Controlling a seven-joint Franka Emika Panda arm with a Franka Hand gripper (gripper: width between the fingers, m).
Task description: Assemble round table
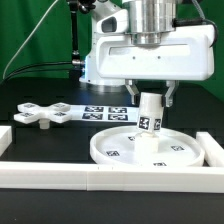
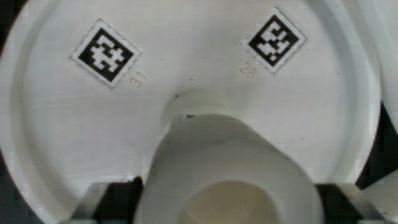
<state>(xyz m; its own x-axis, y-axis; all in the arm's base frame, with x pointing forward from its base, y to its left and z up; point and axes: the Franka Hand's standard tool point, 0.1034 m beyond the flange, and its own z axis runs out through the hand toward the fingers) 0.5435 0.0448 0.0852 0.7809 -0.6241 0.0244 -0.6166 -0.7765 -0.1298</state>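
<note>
So the claw (image 1: pixel 150 100) is pinching the short cylinder post (image 1: pixel 150 122) near its top, one finger on each side. The post stands at a slight tilt with its lower end on the middle of the big round disc (image 1: pixel 185 157), as far as the exterior view shows. The wrist view looks straight down the post (image 2: pixel 222 165) with a dark fingertip (image 2: pixel 118 197) hugging it, and two square tags (image 2: pixel 105 55) show on the disc's floor beyond it. Room is tight. The disc's raised rim sits just beside the front border bar (image 1: pixel 100 178) and close to the bar on the exterior view's right (image 1: pixel 214 148), so there's hardly any slack on those two sides. The open stretch is the black desk (image 1: pixel 50 145) on the exterior view's left, between the disc and the cross piece (image 1: pixel 38 113), which lies flat, well apart from the disc. The marker board (image 1: pixel 100 109) lies behind, between the cross piece and the post. Count: one disc, one post, one four-armed cross piece, one marker board, and three bar stretches in view (front, plus one at each side edge).
</note>
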